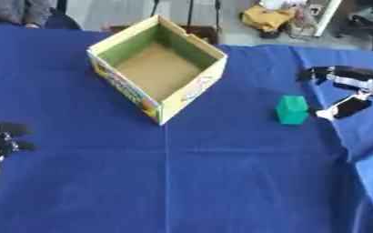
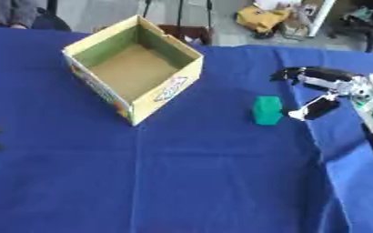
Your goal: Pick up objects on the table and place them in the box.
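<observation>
At right of the blue tablecloth [image 1: 221, 173], right hand [image 2: 321, 86] fingers spread, thumb and fingers apart, holding nothing; thumb tip just beside the green block [image 1: 291, 109], contact cannot be told. Block stands upright on the cloth, right of the open cardboard box [image 1: 157, 68], apart from it. Box interior shows only its brown floor. Left hand [image 1: 0, 140] at left edge, low, fingers relaxed and empty, hovering over the cloth.
</observation>
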`<action>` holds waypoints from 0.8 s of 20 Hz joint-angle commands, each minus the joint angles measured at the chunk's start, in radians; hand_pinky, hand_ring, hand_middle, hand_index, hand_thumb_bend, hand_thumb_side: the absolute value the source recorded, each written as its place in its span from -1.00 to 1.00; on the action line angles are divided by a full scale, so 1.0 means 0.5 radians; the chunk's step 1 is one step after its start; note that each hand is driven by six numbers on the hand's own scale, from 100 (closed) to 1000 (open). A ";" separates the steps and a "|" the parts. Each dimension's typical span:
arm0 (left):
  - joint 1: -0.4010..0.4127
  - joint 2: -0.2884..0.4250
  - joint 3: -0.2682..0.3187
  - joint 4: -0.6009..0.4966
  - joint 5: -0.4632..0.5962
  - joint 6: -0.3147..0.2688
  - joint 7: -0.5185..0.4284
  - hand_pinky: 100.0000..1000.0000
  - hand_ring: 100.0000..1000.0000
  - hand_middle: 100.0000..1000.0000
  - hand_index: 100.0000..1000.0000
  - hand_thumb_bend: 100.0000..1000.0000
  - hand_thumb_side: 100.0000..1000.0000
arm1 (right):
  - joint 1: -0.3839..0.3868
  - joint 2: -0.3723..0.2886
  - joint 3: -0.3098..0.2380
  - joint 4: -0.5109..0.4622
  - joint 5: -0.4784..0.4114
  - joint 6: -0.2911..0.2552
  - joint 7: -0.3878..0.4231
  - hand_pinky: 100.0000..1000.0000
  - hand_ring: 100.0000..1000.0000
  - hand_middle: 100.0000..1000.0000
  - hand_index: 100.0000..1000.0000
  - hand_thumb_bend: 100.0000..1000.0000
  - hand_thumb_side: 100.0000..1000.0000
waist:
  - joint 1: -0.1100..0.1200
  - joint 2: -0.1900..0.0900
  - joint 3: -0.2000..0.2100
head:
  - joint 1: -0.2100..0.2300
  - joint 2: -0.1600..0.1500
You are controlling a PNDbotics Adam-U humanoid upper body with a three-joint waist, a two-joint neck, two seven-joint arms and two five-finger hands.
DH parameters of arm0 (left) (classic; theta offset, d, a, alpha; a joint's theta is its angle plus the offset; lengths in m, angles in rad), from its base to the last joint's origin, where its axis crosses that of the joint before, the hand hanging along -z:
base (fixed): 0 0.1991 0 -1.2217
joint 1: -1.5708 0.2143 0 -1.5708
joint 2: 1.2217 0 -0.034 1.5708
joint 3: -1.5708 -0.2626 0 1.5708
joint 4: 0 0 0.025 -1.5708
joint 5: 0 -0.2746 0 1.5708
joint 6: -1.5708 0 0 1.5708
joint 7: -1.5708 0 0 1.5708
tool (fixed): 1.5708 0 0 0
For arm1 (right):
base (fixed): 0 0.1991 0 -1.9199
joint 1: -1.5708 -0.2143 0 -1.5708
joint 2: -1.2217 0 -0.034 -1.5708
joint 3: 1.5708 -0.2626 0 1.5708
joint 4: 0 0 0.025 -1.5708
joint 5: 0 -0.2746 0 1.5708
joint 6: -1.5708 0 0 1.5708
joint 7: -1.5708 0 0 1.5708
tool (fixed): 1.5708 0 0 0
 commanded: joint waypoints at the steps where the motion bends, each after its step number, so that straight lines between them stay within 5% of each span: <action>1: -0.021 0.049 -0.001 -0.028 0.000 -0.005 -0.006 0.12 0.47 0.11 0.27 -0.39 1.00 | -0.043 -0.047 -0.002 0.003 0.031 -0.017 0.014 0.61 0.84 0.90 0.99 -0.64 -0.67 | 0.009 -0.026 0.002 | -0.009 0.004; 16: -0.021 0.046 -0.002 -0.027 -0.003 -0.003 -0.006 0.12 0.48 0.11 0.27 -0.38 1.00 | -0.049 -0.013 0.013 0.052 0.087 -0.030 0.039 0.61 0.82 0.90 1.00 -0.64 -0.62 | 0.006 -0.019 0.005 | -0.015 0.011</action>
